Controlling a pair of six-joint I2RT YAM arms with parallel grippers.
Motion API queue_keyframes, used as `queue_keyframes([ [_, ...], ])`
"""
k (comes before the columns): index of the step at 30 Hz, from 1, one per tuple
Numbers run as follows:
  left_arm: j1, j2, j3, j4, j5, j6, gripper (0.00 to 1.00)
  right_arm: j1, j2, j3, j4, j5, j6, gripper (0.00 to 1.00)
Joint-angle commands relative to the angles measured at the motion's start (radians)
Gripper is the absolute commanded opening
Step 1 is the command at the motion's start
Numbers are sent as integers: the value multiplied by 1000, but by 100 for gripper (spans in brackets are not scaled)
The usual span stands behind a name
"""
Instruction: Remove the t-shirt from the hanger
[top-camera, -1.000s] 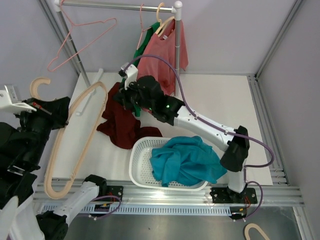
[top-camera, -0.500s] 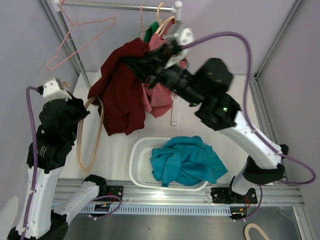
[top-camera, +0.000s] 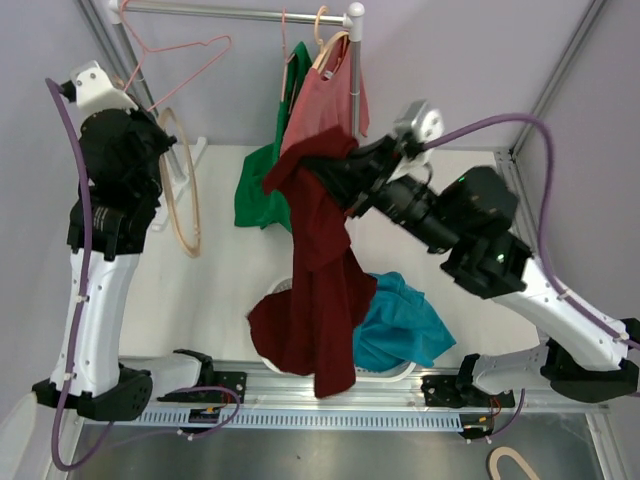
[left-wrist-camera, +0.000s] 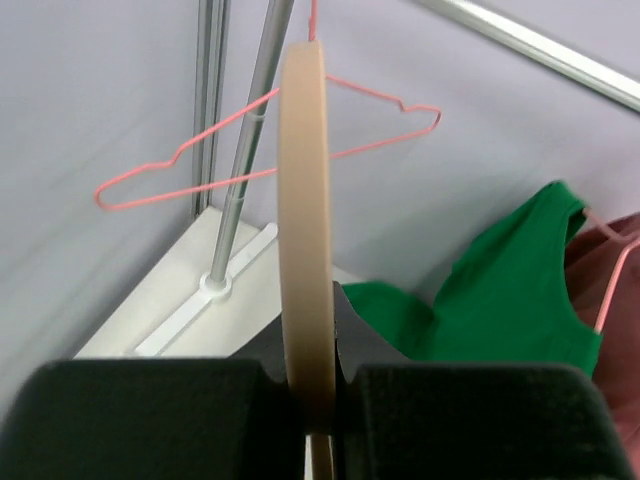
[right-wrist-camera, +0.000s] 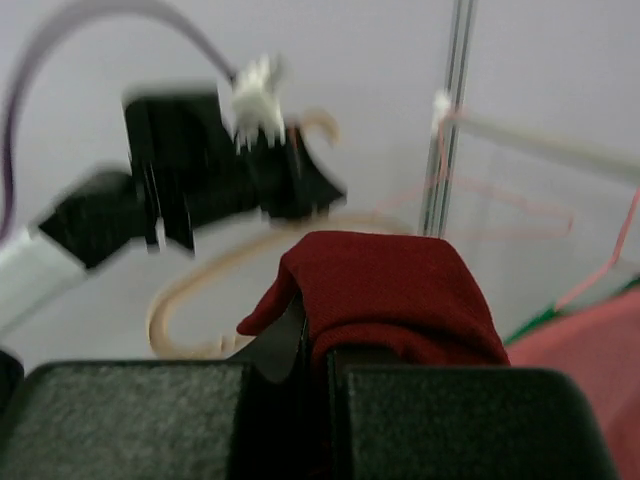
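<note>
The dark red t-shirt (top-camera: 318, 270) hangs free from my right gripper (top-camera: 322, 172), which is shut on a bunch of its cloth (right-wrist-camera: 395, 295) high above the table. Its lower end drapes over the basket's front. My left gripper (top-camera: 152, 140) is raised at the left and is shut on the bare tan wooden hanger (top-camera: 182, 190), seen edge-on in the left wrist view (left-wrist-camera: 306, 230). The shirt and the hanger are apart.
A white basket (top-camera: 266, 300) with a teal cloth (top-camera: 400, 325) sits at the table's front. A green shirt (top-camera: 262, 185) and a pink shirt (top-camera: 322, 95) hang on the rack rail (top-camera: 240, 12), beside an empty pink wire hanger (top-camera: 170, 70). The rack pole (left-wrist-camera: 245, 150) stands close by.
My right gripper has swung right and lifted, so the red shirt now hangs long over the basket. My left gripper has moved toward the back with the hanger, now clear of the shirt.
</note>
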Motion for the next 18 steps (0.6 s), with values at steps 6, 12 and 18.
queue_keyframes([
  [6,81,124,116,190,203,29,1,24,-247,-603,25,42,355,0],
  [12,106,246,267,147,321,55,1,121,-290,-857,-273,119,590,0],
  [18,130,323,307,193,442,85,1,116,-114,-915,-430,106,700,0],
])
